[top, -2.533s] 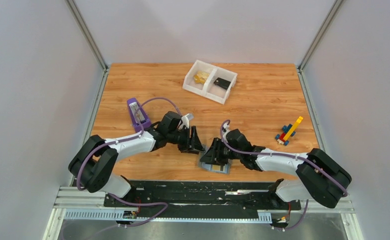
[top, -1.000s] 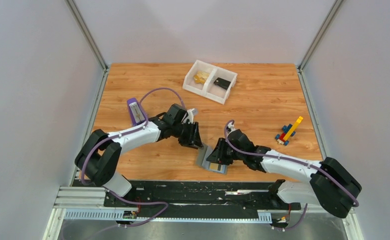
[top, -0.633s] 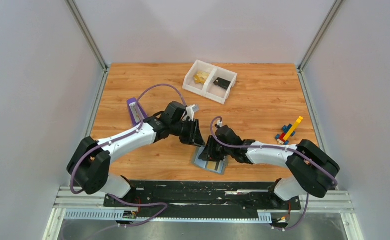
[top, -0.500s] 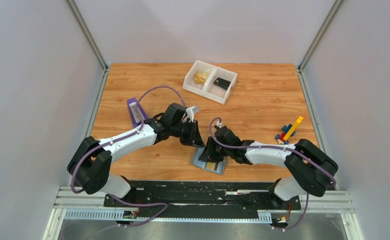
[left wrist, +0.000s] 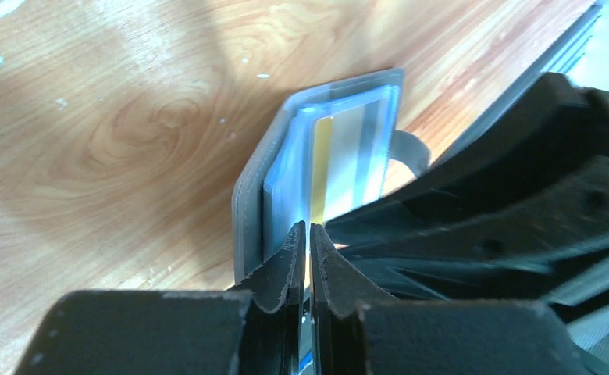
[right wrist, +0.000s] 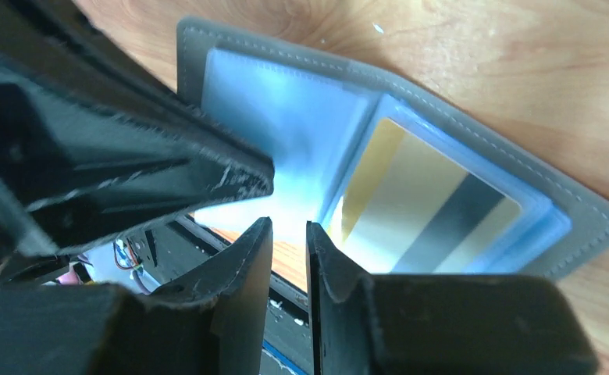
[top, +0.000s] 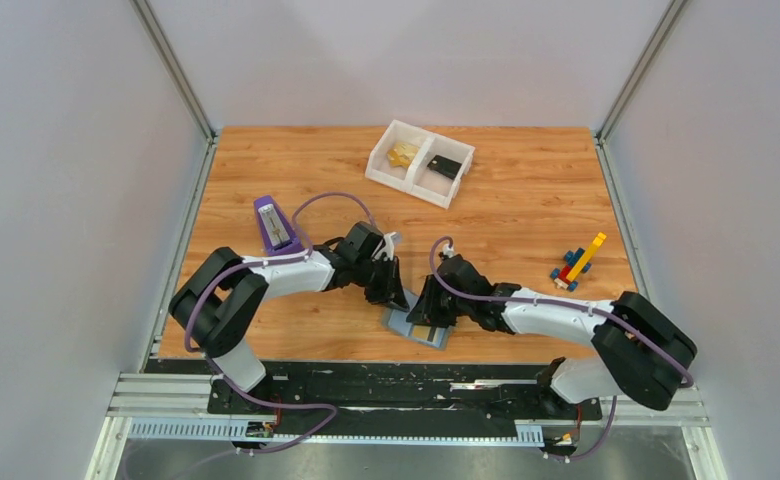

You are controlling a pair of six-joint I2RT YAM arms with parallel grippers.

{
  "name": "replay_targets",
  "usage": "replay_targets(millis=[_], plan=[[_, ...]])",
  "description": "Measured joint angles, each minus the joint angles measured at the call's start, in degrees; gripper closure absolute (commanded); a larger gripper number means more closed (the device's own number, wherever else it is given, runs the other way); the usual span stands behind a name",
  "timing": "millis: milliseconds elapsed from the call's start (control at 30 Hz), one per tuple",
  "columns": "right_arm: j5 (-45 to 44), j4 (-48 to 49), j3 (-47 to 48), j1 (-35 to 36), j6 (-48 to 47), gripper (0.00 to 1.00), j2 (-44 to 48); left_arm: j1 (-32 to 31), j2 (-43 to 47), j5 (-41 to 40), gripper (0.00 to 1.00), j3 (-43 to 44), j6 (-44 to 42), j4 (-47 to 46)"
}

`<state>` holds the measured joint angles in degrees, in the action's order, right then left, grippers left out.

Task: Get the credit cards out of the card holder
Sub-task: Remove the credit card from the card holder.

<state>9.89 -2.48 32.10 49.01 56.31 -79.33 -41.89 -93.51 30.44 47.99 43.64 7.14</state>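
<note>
Grey and soft, the card holder lay open on the wooden table, with the white tray well beyond it. One gold credit card sat under a clear sleeve in one of the holder's panels. I judged the card light, stiff and slick, best nipped by its edge at the sleeve mouth. The limp holder would probably lift unless pinned.

The left gripper had its fingers all but pressed together at the holder's sleeve edge. Whether they nipped card or plastic I could not tell. The right gripper, narrowly parted and empty, hung at the holder's edge near its fold.

The wrist views best showed the card's stripes. The top view alone showed the tray and both arms crowding the holder.
</note>
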Motion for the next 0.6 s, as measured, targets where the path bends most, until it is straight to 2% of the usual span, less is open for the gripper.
replay_targets(millis=[167, 300, 600], plan=[[-1.4, -3.0, -2.0, 0.0, 0.7, 0.76, 5.7, -0.1, -2.6, -0.5, 0.84, -1.0, -0.1, -0.6], [-3.0, -5.0, -3.5, 0.0, 1.3, 0.76, 9.3, -0.1, -2.7, -0.6, 0.77, -1.6, -0.2, -1.2], [-5.8, -6.3, -6.3, 0.0, 2.3, 0.79, 9.9, -0.1, -4.5, 2.1, 0.69, -4.1, 1.2, -9.1]])
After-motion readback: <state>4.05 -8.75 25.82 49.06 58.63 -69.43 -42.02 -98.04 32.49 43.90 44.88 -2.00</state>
